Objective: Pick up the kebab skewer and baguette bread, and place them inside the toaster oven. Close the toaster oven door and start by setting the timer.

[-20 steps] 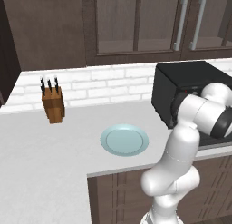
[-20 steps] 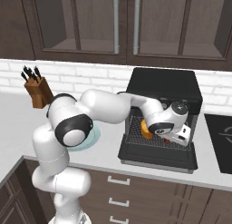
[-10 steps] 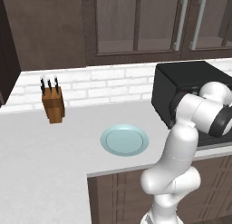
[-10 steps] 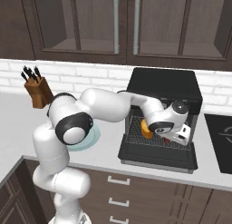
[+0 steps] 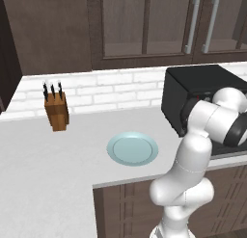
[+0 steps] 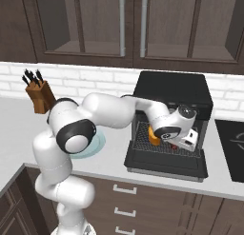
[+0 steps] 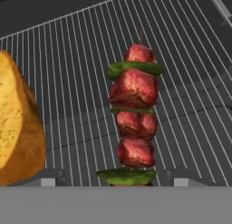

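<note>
Right now the skewer (image 7: 133,128) lies on the wire rack (image 7: 190,96) inside the oven (image 6: 171,93), running up the middle of the hand view, with red meat chunks and green pieces threaded along it. It rests flat across the bars, which looks like the reason it sits lengthwise: the rack holds it up along its whole length. The bread (image 7: 18,128) lies at the left edge of that view, also on the rack, near the skewer but apart from it; from the right base camera it shows as an orange lump (image 6: 154,135) just behind the robot's wrist, in the middle of the frame.

The gripper (image 7: 111,182) sits low over the near end of the skewer, its two fingertips (image 7: 47,181) standing well apart at the bottom of the hand view, one on each side of the stick and not clamped on it. I take it the skewer is set down and free, so both foods seem to be in place.

The oven door (image 6: 164,162) hangs open, flat below the opening, since the arm reaches in over it. Closing it and turning the timer are not yet done.

Off to the left on the counter (image 5: 48,160) sit a pale blue plate (image 5: 132,148) and a knife block (image 5: 56,112), well apart from the oven.
</note>
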